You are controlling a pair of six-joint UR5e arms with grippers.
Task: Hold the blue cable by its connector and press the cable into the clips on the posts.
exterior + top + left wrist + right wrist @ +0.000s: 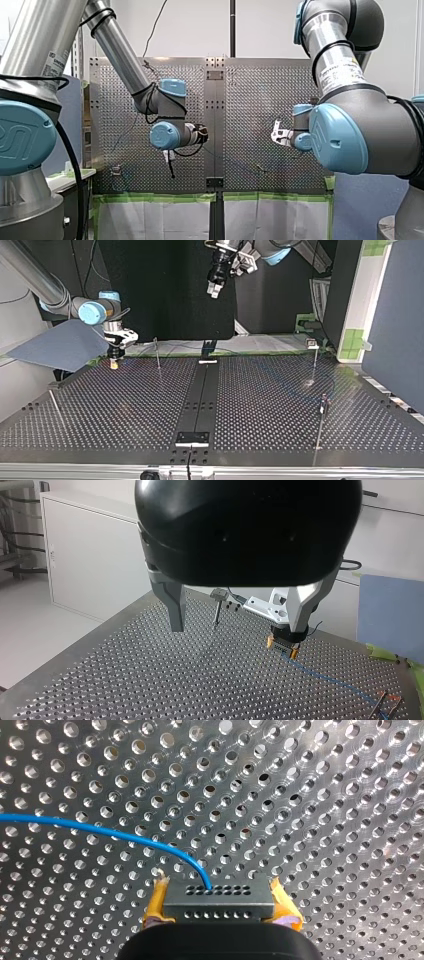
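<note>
around: perforated metal tabletop (125,405) with a black strip (200,390) down the middle. in the top view a thin post (157,354) stands near my right arm's end, and the far posts (315,362) are well apart at that view's right.
in the way: from the left wrist view, a post with a clip (218,594) on top stands on the tabletop a short way from the held connector.
connector: grey block with rows of small holes (217,902), sitting square between the yellow pads, low over the tabletop. can't tell if it touches.
cable: thin and blue (100,827), comes out of one hole on the connector's face, curves off to the side and trails away across the tabletop.
right fingers (156,902): set wide apart, one yellow pad pressed on each end of the connector.
left fingers (175,610): grey metal under a black body, spread wide with nothing between them, hanging high above the tabletop and well apart from the cable.
</note>
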